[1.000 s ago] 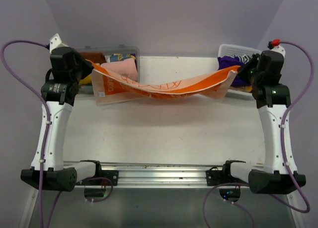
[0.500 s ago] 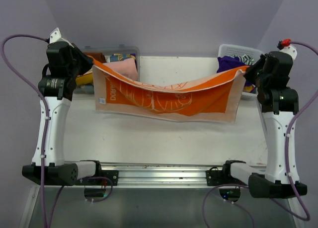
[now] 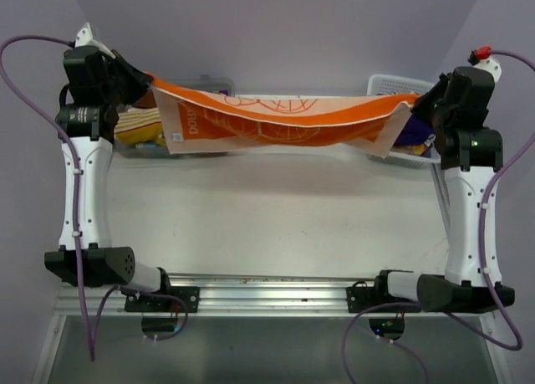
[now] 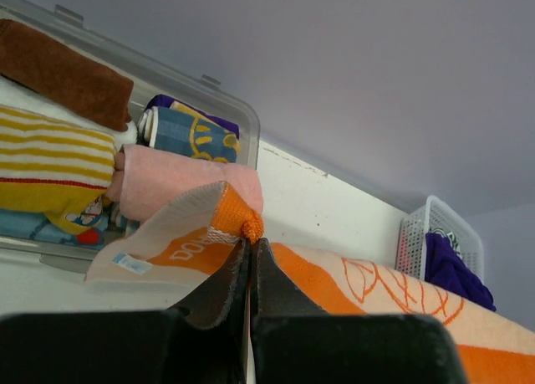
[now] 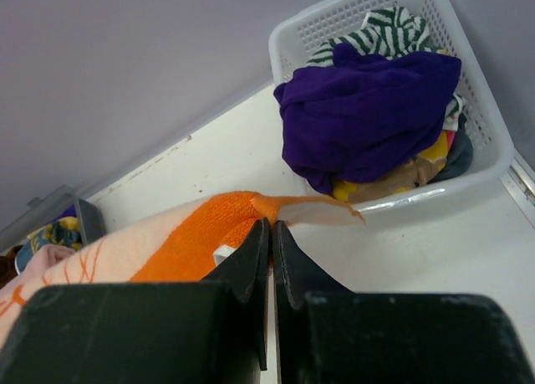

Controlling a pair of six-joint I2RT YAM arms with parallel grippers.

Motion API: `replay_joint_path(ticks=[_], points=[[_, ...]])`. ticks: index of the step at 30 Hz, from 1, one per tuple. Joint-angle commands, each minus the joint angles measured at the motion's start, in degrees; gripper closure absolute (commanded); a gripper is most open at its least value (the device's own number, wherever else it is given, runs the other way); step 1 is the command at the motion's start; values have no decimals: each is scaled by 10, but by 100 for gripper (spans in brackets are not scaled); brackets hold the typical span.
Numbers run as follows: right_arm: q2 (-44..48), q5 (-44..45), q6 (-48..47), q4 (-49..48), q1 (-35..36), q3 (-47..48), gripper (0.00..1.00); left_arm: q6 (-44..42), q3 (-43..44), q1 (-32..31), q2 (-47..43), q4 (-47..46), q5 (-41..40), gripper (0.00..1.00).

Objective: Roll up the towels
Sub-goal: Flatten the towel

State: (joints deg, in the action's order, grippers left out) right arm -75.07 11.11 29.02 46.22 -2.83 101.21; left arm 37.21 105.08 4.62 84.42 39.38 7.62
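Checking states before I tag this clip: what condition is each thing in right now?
orange towel: unrolled, held off the table, spread between both grippers
left gripper: shut on one towel corner
right gripper: shut on the opposite corner
bin: open, holding rolled towels
pink towel: rolled, in the bin
basket: holding loose towels
purple towel: crumpled, on top in the basket
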Motion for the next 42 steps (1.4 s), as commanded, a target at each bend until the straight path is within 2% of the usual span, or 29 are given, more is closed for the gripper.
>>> replay_joint_path(ticks=[1, 4, 10, 11, 14, 15, 17, 19, 21, 24, 30, 33, 37, 42], points=[[61, 19, -13, -6, -5, -48, 100, -11, -29, 22, -67, -33, 40, 100], [111, 25, -10, -1, -5, -135, 100, -24, -100, 38, -120, -24, 36, 100], [224, 46, 17, 22, -6, -348, 100, -32, -357, 41, -249, -10, 21, 100], [232, 31, 25, 40, -6, -369, 100, -28, -425, 41, -264, -9, 22, 100], [266, 8, 46, 71, -7, -442, 76, -12, -541, 41, -316, 0, 20, 100], [273, 0, 50, 78, -7, -474, 58, -7, -561, 41, -332, 8, 20, 100], [294, -7, 62, 92, -7, -503, 48, -3, -598, 42, -345, 11, 18, 100], [302, -31, 71, 92, -6, -535, 41, -4, -600, 41, -349, 19, 5, 100], [302, -45, 75, 85, -7, -554, 39, -10, -592, 41, -342, 28, -7, 100], [281, -52, 79, 75, -7, -573, 38, -18, -574, 42, -333, 37, -17, 100], [280, -156, 121, 20, -6, -661, 38, -19, -566, 41, -331, 39, -29, 100], [287, -144, 119, 21, -6, -688, 37, -21, -561, 41, -327, 46, -39, 100], [290, -134, 127, 35, -6, -707, 37, -21, -539, 41, -334, 70, -97, 100], [298, -123, 151, 35, -6, -725, 38, 16, -515, 41, -350, 90, -144, 100]])
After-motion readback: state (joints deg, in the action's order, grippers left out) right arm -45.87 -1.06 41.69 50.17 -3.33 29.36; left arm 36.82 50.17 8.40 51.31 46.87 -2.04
